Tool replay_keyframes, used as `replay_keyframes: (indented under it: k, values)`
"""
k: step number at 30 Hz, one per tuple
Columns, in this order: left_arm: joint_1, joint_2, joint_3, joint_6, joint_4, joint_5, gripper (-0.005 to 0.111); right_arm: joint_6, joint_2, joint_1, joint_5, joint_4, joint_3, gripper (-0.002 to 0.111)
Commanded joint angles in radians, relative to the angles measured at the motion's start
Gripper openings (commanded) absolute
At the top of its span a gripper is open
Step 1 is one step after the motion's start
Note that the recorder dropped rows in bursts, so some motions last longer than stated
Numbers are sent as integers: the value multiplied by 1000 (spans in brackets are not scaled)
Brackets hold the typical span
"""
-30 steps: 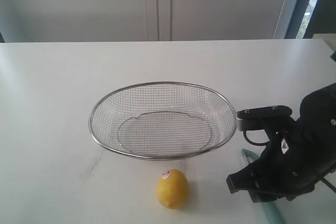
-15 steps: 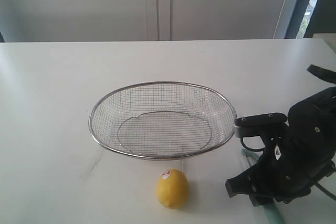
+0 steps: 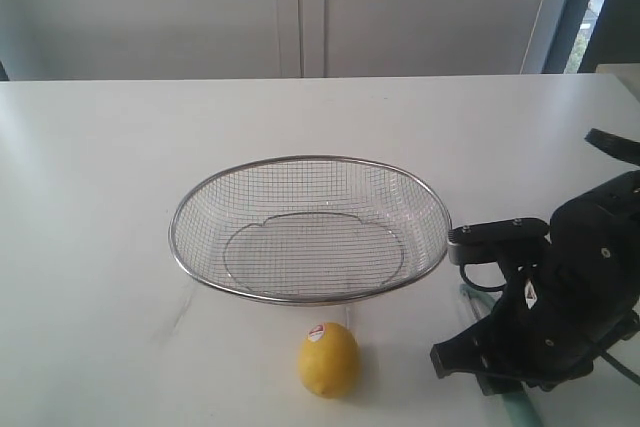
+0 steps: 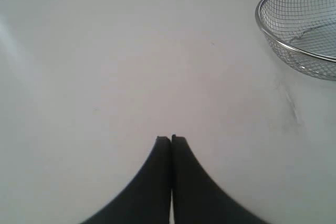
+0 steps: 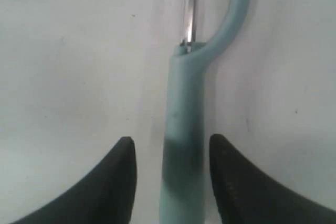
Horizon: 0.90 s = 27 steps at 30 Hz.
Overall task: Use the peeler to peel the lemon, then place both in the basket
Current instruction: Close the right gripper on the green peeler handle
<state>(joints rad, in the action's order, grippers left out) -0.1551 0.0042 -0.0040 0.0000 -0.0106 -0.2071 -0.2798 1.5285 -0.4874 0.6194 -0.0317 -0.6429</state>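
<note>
The yellow lemon (image 3: pixel 328 359) with its red-and-white sticker lies on the white table in front of the wire-mesh basket (image 3: pixel 310 230). The teal-handled peeler (image 5: pixel 184 124) lies flat on the table at the front right, mostly hidden under my right arm in the exterior view, where only bits of the peeler (image 3: pixel 517 410) show. My right gripper (image 5: pixel 172 148) is open, low over the table, one finger on each side of the handle without touching it. My left gripper (image 4: pixel 171 139) is shut on nothing, above bare table left of the basket (image 4: pixel 294 22).
The white table (image 3: pixel 120 197) runs back to a pale wall. My right arm's black body (image 3: pixel 560 307) fills the front right corner. The basket holds nothing.
My right arm has shifted slightly and sunk lower over the peeler. Lemon and basket have not moved.
</note>
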Motion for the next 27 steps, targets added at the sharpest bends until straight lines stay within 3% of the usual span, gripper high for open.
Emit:
replay_keyframes:
  k: [1, 27]
  values:
    - [-8, -4, 4, 0, -11, -3, 0, -5, 0, 10, 6, -12, 5, 42]
    - [-8, -4, 4, 0, -11, -3, 0, -13, 0, 10, -23, 9, 43, 42]
